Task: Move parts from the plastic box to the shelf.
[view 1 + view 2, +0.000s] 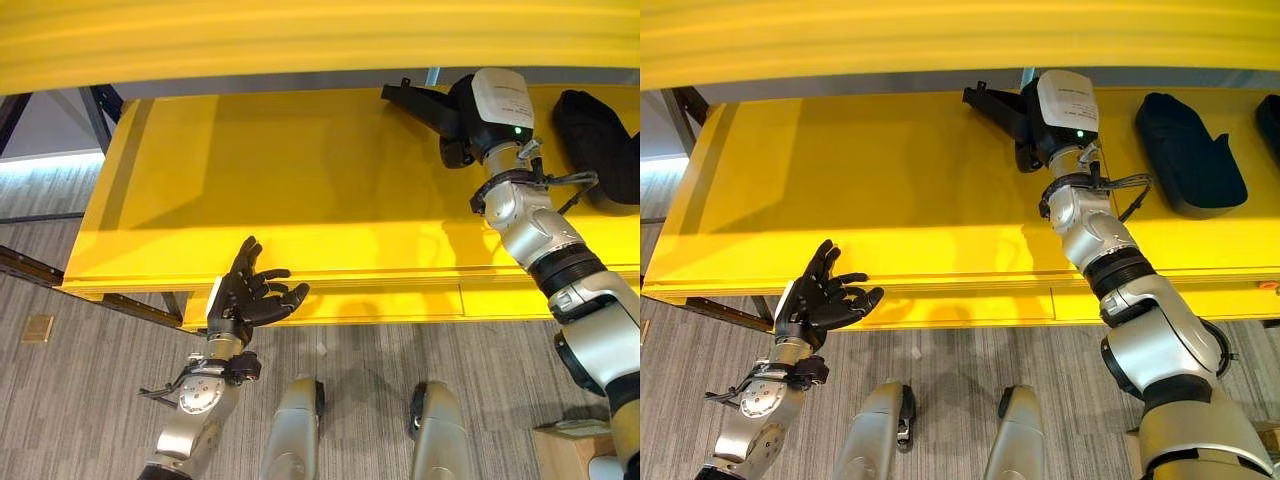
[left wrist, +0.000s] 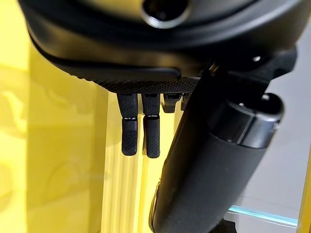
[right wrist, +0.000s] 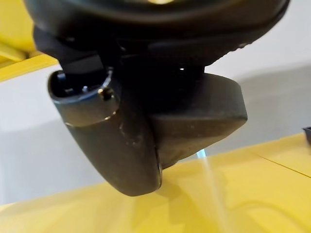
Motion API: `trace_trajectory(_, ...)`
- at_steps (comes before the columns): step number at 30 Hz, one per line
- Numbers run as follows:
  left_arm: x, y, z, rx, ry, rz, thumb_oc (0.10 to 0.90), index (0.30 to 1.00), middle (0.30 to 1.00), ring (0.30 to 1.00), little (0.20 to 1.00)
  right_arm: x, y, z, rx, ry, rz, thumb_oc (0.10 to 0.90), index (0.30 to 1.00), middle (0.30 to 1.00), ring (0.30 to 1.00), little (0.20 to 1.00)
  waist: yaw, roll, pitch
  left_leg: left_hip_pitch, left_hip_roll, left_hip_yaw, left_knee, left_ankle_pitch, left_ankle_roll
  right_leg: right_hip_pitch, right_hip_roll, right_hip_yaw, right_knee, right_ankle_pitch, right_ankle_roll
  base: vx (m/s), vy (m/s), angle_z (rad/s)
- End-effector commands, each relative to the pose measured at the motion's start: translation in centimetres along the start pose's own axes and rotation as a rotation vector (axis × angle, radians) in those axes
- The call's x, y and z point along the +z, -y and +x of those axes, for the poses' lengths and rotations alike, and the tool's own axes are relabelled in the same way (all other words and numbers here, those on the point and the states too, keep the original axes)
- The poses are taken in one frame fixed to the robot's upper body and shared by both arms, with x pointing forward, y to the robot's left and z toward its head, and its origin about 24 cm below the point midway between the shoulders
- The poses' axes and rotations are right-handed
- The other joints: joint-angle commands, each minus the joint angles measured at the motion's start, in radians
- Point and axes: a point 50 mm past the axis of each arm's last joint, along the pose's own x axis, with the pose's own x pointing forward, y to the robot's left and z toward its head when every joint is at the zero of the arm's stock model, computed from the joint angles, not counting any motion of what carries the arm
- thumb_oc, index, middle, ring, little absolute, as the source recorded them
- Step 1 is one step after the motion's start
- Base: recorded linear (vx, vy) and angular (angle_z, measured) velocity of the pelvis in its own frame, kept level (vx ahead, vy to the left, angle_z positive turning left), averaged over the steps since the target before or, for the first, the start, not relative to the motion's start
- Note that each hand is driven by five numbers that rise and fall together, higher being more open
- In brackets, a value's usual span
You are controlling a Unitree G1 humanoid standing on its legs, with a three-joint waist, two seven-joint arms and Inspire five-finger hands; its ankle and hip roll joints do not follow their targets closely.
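The black part (image 1: 992,108) sits at the upper middle of the frame, over the back of the yellow shelf (image 1: 890,200). Its long axis slants up and left, away from the right hand (image 1: 1032,122), whose thumb and fingers are clamped on its near end. Setting it down looks like the step in hand. Another dark part (image 1: 1190,155) lies flat at upper right. The left hand (image 1: 820,300), fingers relaxed and holding nothing, hangs at lower left by the shelf's front edge.
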Motion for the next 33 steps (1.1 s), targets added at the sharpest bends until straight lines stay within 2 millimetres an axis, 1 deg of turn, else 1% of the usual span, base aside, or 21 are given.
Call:
trace_trajectory(1, 3.0, 0.7, 1.1, -0.017, 0.171, 0.009, 0.900, 1.000, 1.000, 1.000, 1.000, -0.7, 3.3, 1.3, -0.173, -0.061, 0.059, 0.400, 0.300, 0.300, 0.300, 0.300, -0.016, 0.004, -0.037, -0.013, 0.032, -0.075, -0.043, 0.017, 0.007, 0.071, 0.006, -0.002, 0.000, -0.091, -0.058, -0.03, 0.000, 0.01)
trace_trajectory(5, 3.0, 0.5, 1.1, -0.012, 0.171, 0.016, 0.900, 1.000, 1.000, 1.000, 1.000, -1.7, 4.0, 1.1, -0.210, -0.084, 0.062, 0.400, 0.300, 0.300, 0.300, 0.300, -0.021, 0.005, -0.033, -0.016, 0.034, -0.073, -0.043, 0.020, 0.005, 0.064, 0.008, 0.002, 0.000, -0.088, -0.057, 0.00, 0.000, 0.00)
trace_trajectory(7, 3.0, 0.5, 1.1, -0.010, 0.173, 0.024, 0.900, 1.000, 1.000, 1.000, 1.000, -2.6, 5.1, 0.8, -0.272, -0.102, 0.076, 0.400, 0.300, 0.300, 0.300, 0.300, -0.032, 0.006, -0.027, -0.018, 0.038, -0.070, -0.041, 0.020, 0.003, 0.055, 0.013, 0.005, 0.000, -0.087, -0.056, 0.00, 0.000, 0.00)
trace_trajectory(14, 2.9, 0.4, 1.1, -0.014, 0.164, 0.040, 0.900, 1.000, 1.000, 1.000, 1.000, -3.7, 5.7, 0.4, -0.311, -0.132, 0.087, 0.400, 0.300, 0.300, 0.300, 0.300, -0.041, 0.005, -0.023, -0.023, 0.043, -0.068, -0.038, 0.019, 0.000, 0.047, 0.016, 0.010, 0.005, -0.087, -0.055, 0.00, -0.003, -0.01)
trace_trajectory(19, 3.0, 0.2, 0.9, -0.014, 0.165, 0.045, 0.900, 1.000, 1.000, 1.000, 1.000, -4.4, 5.6, -0.1, -0.318, -0.153, 0.102, 0.400, 0.300, 0.300, 0.300, 0.300, -0.046, 0.012, -0.020, -0.026, 0.042, -0.068, -0.035, 0.017, 0.002, 0.037, 0.019, 0.013, 0.013, -0.091, -0.055, 0.00, -0.005, -0.01)
trace_trajectory(25, 3.0, 0.1, 0.9, -0.012, 0.168, 0.051, 0.900, 1.000, 1.000, 1.000, 1.000, -4.1, 4.8, -0.3, -0.299, -0.147, 0.120, 0.400, 0.300, 0.300, 0.300, 0.300, -0.045, 0.012, -0.014, -0.028, 0.039, -0.070, -0.037, 0.020, 0.003, 0.034, 0.016, 0.012, 0.015, -0.090, -0.056, 0.00, 0.000, 0.00)
trace_trajectory(33, 3.1, 0.3, 0.9, -0.019, 0.174, 0.042, 0.900, 1.000, 1.000, 1.000, 1.000, -2.3, 4.2, 0.2, -0.272, -0.100, 0.140, 0.400, 0.300, 0.300, 0.300, 0.300, -0.035, 0.015, -0.009, -0.039, 0.032, -0.075, -0.034, 0.023, 0.007, 0.029, 0.013, 0.005, 0.013, -0.083, -0.055, 0.00, 0.000, 0.00)
